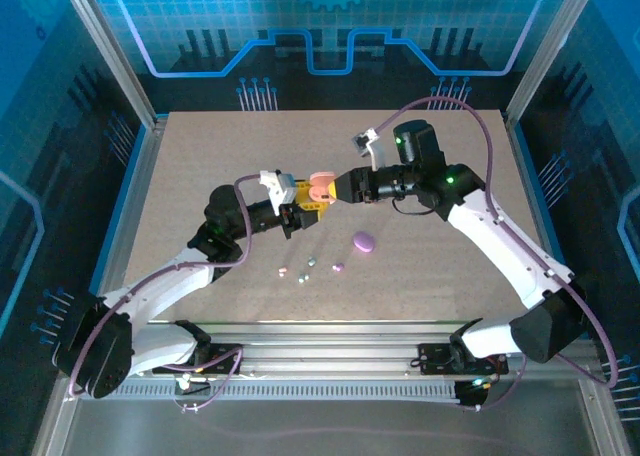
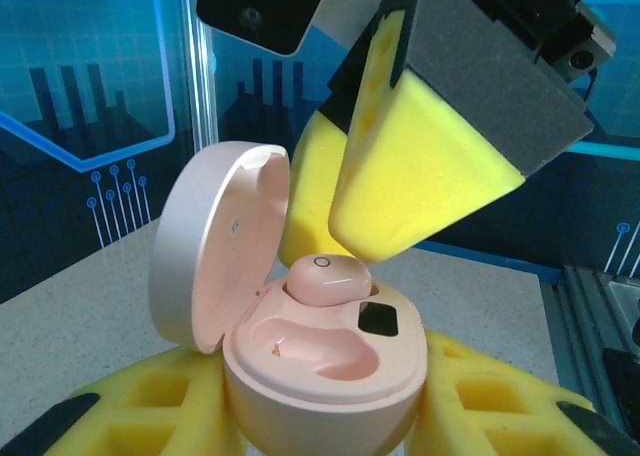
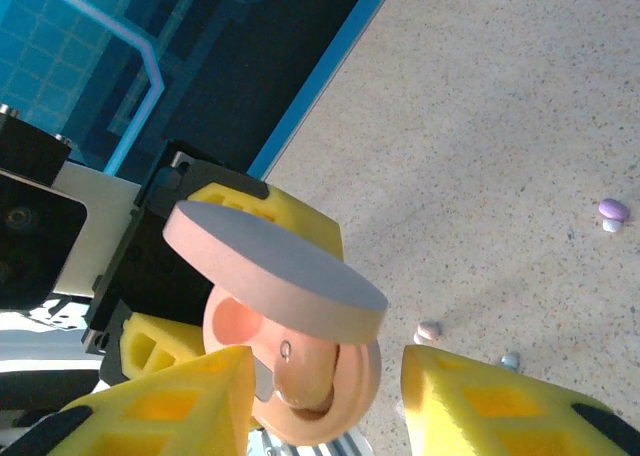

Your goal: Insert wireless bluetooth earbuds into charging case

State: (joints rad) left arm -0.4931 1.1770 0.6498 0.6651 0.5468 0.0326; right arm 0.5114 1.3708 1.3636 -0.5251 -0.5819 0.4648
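A pink charging case (image 2: 330, 376) with its lid (image 2: 215, 241) swung open sits between the yellow foam fingers (image 2: 130, 411) of my left gripper (image 2: 322, 406), which is shut on it. One pink earbud (image 2: 328, 276) rests in the case's far well; the near well is empty. My right gripper (image 3: 325, 396) hovers over the case, open, its fingers (image 3: 500, 406) apart on either side of that earbud (image 3: 300, 371). From above, both grippers meet at the case (image 1: 318, 186) mid-table. Several loose earbuds (image 1: 300, 273) lie on the table nearer the arm bases.
A closed purple case (image 1: 364, 241) lies right of the loose earbuds. In the right wrist view a purple earbud (image 3: 612, 210), a pink one (image 3: 428, 331) and a mint one (image 3: 510, 359) dot the speckled table (image 3: 500, 126). A metal rail (image 1: 330, 341) runs along the near edge.
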